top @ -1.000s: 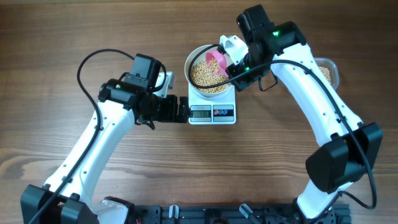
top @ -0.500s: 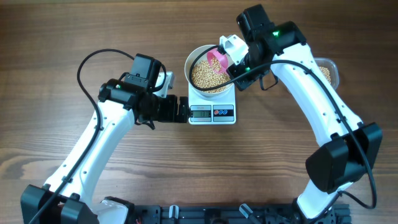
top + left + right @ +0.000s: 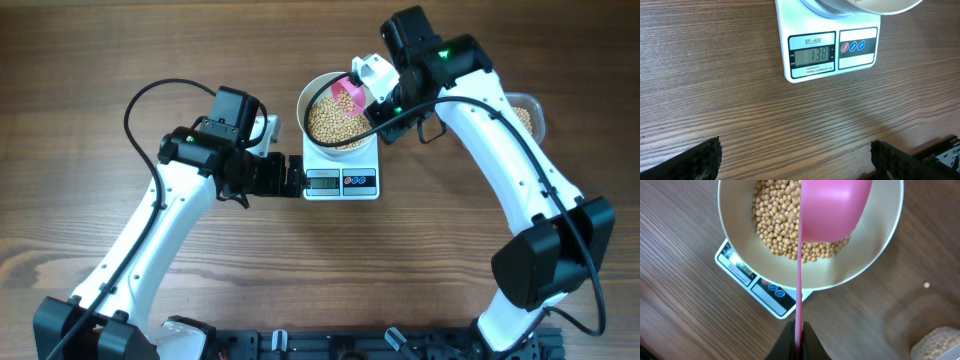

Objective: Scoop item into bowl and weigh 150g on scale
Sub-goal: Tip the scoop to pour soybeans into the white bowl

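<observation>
The white bowl (image 3: 304, 108) stands on the scale (image 3: 342, 182) and holds a layer of tan beans (image 3: 332, 124). My right gripper (image 3: 798, 330) is shut on the thin handle of a pink scoop (image 3: 835, 210), which hangs over the bowl's (image 3: 880, 245) far right side, above the beans (image 3: 772, 225). In the left wrist view the scale (image 3: 830, 55) shows 138 on its display. My left gripper (image 3: 795, 157) is open over bare wood just left of the scale, with nothing between its fingers (image 3: 700, 160).
A clear tub (image 3: 527, 115) with more beans sits to the right, behind the right arm, and its corner (image 3: 940, 342) shows in the right wrist view. One stray bean (image 3: 926, 285) lies on the wood beside the bowl.
The pink scoop has shifted slightly toward the bowl's far right rim. The left arm has not moved.
</observation>
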### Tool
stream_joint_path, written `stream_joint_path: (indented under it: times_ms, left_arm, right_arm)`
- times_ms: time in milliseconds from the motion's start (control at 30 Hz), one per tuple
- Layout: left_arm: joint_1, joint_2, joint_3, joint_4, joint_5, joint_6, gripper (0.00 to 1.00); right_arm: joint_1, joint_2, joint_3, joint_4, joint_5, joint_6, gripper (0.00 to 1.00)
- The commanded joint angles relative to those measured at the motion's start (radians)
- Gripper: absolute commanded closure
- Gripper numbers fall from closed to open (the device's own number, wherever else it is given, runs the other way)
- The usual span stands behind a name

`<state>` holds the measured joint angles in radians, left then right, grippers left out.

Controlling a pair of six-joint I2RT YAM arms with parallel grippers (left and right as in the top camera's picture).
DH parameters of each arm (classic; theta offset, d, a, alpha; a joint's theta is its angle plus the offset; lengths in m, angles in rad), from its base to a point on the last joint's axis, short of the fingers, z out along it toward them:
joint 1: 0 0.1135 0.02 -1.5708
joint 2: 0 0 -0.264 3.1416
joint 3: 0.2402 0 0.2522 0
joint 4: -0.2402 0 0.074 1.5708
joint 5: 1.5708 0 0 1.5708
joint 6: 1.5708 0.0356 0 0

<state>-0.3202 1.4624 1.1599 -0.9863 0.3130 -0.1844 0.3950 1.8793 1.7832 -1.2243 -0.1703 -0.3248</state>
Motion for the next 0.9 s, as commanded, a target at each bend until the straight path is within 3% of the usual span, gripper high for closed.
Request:
stream_joint_path:
  times_ms: [0,867]
  left_arm:
    - [0.003,0.006,-0.002,0.000,0.008,0.020,0.00]
    - [0.003,0.006,-0.002,0.000,0.008,0.020,0.00]
  right_arm:
    - [0.000,-0.032,0.023,0.008,0.024,-0.066,0.96]
    - [0.000,-0.032,0.023,0.021,0.066,-0.066,0.96]
